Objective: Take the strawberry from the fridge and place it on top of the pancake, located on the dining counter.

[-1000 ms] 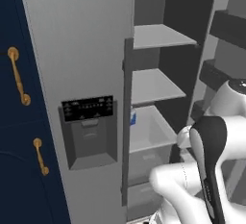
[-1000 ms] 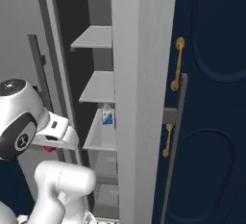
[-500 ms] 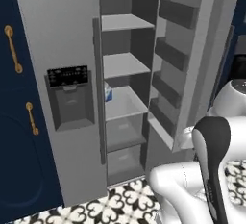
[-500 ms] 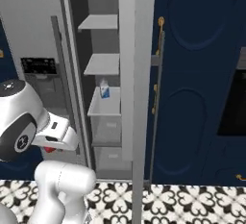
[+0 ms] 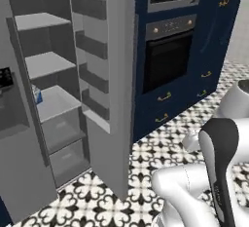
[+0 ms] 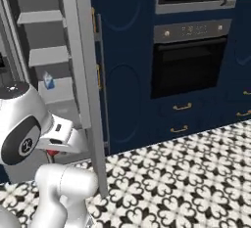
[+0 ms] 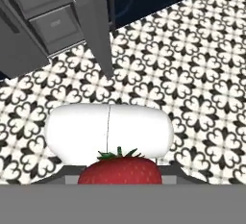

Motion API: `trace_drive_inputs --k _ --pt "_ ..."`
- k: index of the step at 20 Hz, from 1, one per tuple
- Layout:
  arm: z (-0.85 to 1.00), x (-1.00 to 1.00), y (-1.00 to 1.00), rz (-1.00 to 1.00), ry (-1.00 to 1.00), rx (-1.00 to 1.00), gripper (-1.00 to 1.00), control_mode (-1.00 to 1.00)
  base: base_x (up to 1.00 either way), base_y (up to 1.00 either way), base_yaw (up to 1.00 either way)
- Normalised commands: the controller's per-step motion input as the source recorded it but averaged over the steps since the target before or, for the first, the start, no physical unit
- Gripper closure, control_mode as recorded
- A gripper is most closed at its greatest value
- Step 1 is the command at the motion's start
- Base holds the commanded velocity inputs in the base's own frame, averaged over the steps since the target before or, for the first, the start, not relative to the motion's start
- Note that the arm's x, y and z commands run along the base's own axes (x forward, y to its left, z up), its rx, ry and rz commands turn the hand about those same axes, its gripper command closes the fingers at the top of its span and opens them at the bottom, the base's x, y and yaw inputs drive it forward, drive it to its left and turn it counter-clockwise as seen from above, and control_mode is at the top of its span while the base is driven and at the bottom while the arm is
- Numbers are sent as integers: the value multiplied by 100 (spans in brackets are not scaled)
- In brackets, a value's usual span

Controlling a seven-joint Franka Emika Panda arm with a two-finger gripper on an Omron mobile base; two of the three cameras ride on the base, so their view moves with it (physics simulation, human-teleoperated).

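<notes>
The strawberry (image 7: pixel 119 171) is clamped in the tool (image 7: pixel 120 177), held over the patterned floor (image 7: pixel 202 93). The fridge (image 5: pixel 58 99) is seen with its door (image 5: pixel 109 89) open beside the oven (image 5: pixel 170 55).

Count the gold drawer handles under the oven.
4. In the right base view: two stacked below the oven, upper and lower; two more at the right edge, upper and lower. Others may be hidden.
</notes>
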Motion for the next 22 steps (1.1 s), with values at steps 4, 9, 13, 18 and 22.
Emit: trace_drive_inputs --k 4,9,13,18,22 --pt "0 0 0 0 0 0 100 100 0 -41 -83" --pt "0 0 0 0 0 0 100 100 0 -56 -82" --pt "0 0 0 0 0 0 100 100 8 -80 -76" --pt "0 0 0 0 0 0 100 100 32 -86 -67" --pt "0 0 0 0 0 0 100 100 85 -64 -49"
